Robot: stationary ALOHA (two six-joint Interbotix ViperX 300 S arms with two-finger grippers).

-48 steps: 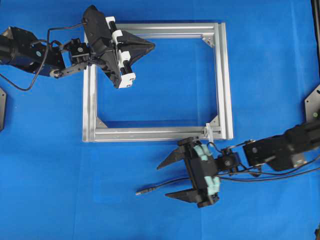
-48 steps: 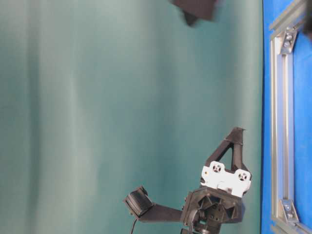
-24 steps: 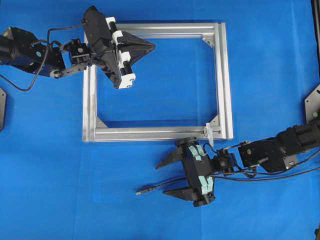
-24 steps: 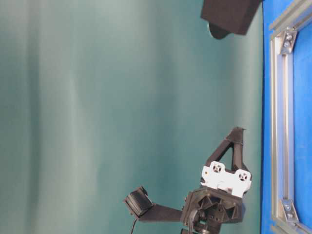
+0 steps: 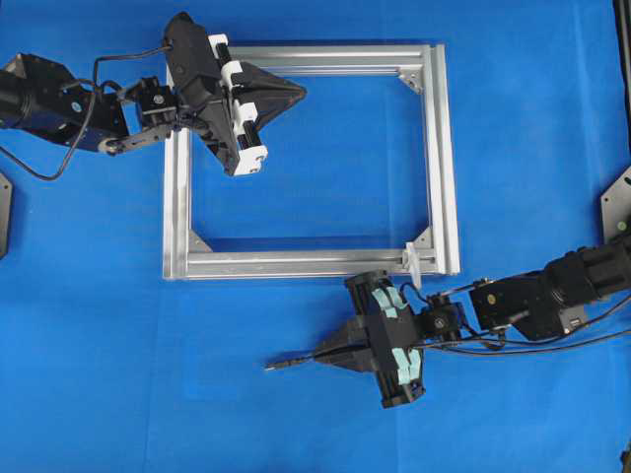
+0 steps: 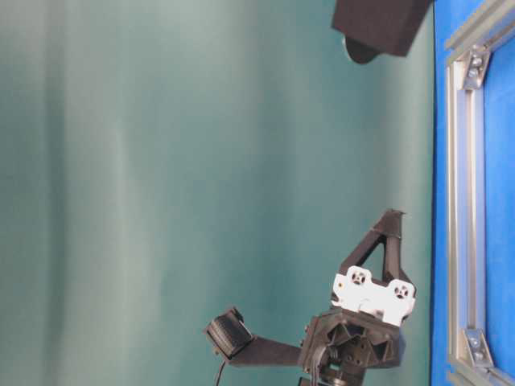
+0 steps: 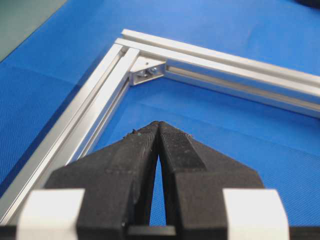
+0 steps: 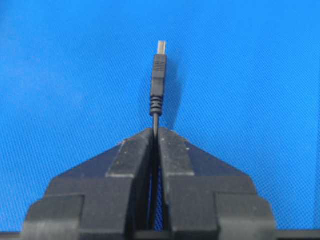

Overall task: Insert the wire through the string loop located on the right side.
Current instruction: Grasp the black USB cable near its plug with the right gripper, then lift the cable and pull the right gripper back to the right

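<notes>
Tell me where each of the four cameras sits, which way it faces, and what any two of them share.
Overhead: looks straight down at the frame, both arms, the wire, the string loop.
Table-level: low side view, turned sideways; left hand before a green backdrop.
Left wrist: looks past the shut left hand toward a frame corner.
Right wrist: looks past the right hand, shut on the wire.
Overhead and right wrist share the wire.

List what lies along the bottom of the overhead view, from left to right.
wire's plug tip → right gripper, shut on the wire → right arm.
</notes>
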